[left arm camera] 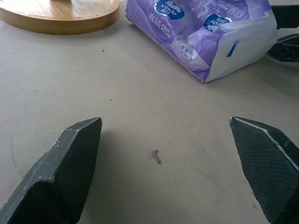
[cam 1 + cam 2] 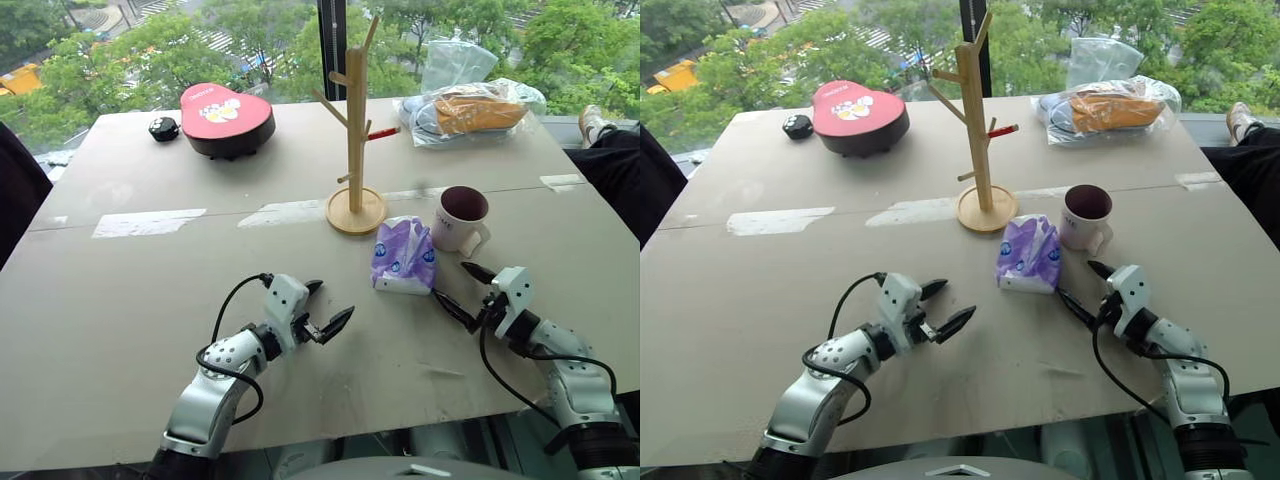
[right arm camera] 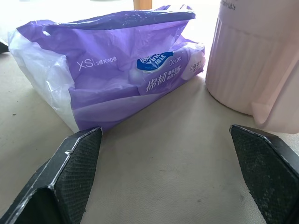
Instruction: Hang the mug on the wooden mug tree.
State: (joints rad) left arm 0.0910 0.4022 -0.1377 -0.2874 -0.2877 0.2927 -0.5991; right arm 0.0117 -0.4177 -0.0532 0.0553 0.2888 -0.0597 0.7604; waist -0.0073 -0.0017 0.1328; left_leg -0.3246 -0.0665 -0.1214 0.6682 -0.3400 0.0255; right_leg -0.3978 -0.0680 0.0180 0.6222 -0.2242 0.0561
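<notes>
The mug [image 2: 459,219], white with a dark maroon inside, stands upright on the table right of the wooden mug tree [image 2: 355,150]; its handle faces the near edge. In the right wrist view the ribbed mug wall [image 3: 247,65] is close ahead. My right gripper [image 2: 466,290] hovers open just in front of the mug, nothing between its fingers. Lower left of centre, my left gripper [image 2: 326,306] is open and empty above bare table. The tree's round base [image 1: 60,14] lies ahead of the left gripper [image 1: 163,163].
A purple tissue pack [image 2: 404,255] lies between the tree base and the mug, just ahead of both grippers. A red heart-shaped box [image 2: 226,117], a small black object [image 2: 163,128] and plastic bags [image 2: 470,105] sit along the far edge. A person's shoe [image 2: 592,122] is at far right.
</notes>
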